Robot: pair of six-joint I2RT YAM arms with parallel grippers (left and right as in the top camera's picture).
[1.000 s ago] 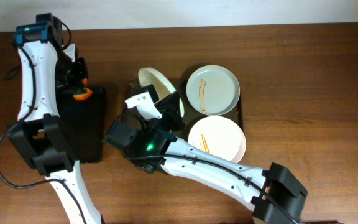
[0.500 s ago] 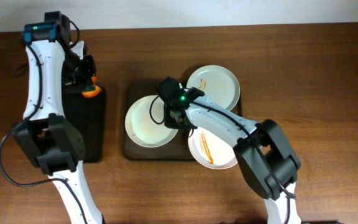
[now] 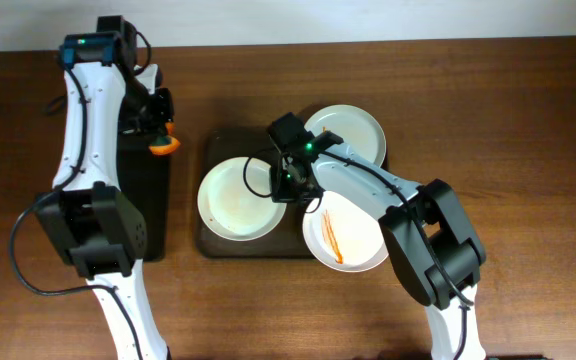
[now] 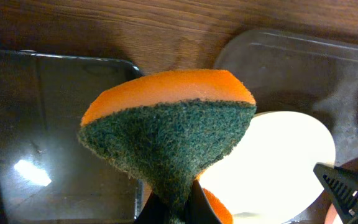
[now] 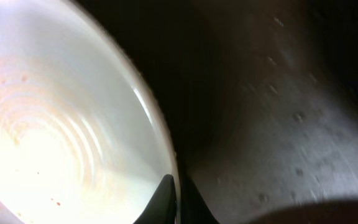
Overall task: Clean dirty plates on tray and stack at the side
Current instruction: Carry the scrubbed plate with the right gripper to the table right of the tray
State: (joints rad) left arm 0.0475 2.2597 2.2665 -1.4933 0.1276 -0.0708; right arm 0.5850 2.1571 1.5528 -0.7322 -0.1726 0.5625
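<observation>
My left gripper (image 3: pixel 161 137) is shut on an orange and green sponge (image 3: pixel 165 144), held above the gap between the black mat and the tray; it fills the left wrist view (image 4: pixel 166 134). My right gripper (image 3: pixel 286 186) is shut on the right rim of a white plate (image 3: pixel 236 198) lying on the left of the dark tray (image 3: pixel 204 235). That rim shows in the right wrist view (image 5: pixel 157 130) between my fingers (image 5: pixel 178 202). A white plate with a small stain (image 3: pixel 348 140) lies at the tray's back right. A plate with orange streaks (image 3: pixel 348 235) lies at the front right.
A black mat (image 3: pixel 140 220) lies left of the tray under my left arm. The wooden table (image 3: pixel 518 150) extends to the right of the tray.
The held plate went from tilted on edge to flat on the tray's left side. My left gripper carried the sponge right, toward the tray.
</observation>
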